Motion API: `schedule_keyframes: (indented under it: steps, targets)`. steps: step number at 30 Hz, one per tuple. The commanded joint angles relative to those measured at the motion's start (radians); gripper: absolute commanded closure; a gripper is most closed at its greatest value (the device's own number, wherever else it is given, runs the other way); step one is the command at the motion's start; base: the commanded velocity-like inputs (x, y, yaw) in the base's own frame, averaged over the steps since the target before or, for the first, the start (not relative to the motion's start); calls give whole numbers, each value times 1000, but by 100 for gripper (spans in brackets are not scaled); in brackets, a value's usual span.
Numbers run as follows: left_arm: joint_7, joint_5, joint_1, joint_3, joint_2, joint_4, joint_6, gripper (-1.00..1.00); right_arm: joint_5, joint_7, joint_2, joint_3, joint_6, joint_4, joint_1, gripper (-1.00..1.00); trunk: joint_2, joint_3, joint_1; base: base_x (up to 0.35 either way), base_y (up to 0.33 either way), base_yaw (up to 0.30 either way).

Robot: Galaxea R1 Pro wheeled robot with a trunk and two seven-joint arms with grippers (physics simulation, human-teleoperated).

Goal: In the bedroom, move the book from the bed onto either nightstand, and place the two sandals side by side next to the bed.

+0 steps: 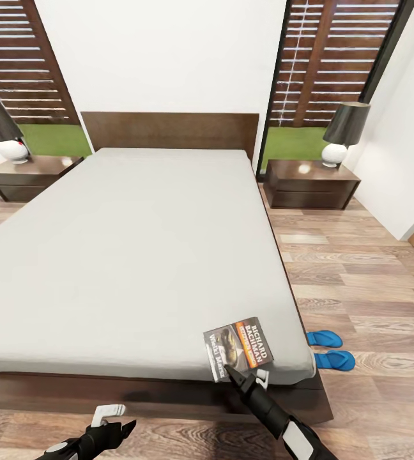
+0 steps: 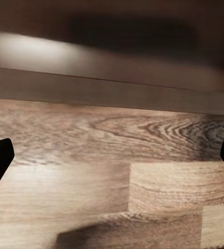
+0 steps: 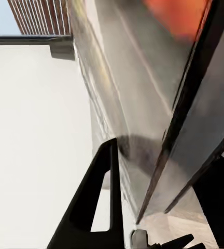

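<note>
Gripping the book (image 1: 238, 349) at its near edge, the right tool (image 1: 244, 378) has its fingers closed on the cover, at the bed's (image 1: 137, 255) near right corner. The book is lifted and tilted over the mattress edge. The left tool (image 1: 119, 427) hangs low over the floor (image 1: 373, 268) before the bed frame, its fingers apart. Two sandals (image 1: 329, 349) lie side by side on the floor just beside the bed's right edge. A nightstand (image 1: 310, 183) with a lamp (image 1: 344, 132) stands at each side of the headboard.
</note>
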Motion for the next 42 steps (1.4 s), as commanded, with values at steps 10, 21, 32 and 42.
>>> schedule_keyframes:
  steps: [10,21,32,42]
  targets:
    - [-5,7,-1,1,0,1,-1,-100,-6,1,0,-2,10,0,0,100,0,-1,0,0,0,0]
    - [-5,5,-1,1,0,1,-1,-100,-6,1,0,-1,9,0,0,100,70,31,-38,0,0,0]
    - [-7,5,-1,1,0,1,-1,-100,-6,1,0,-2,9,0,0,100,147,65,-81,0,0,0]
    - [-7,5,-1,1,0,1,-1,-100,-6,1,0,-2,8,0,0,100,217,96,-119,0,0,0]
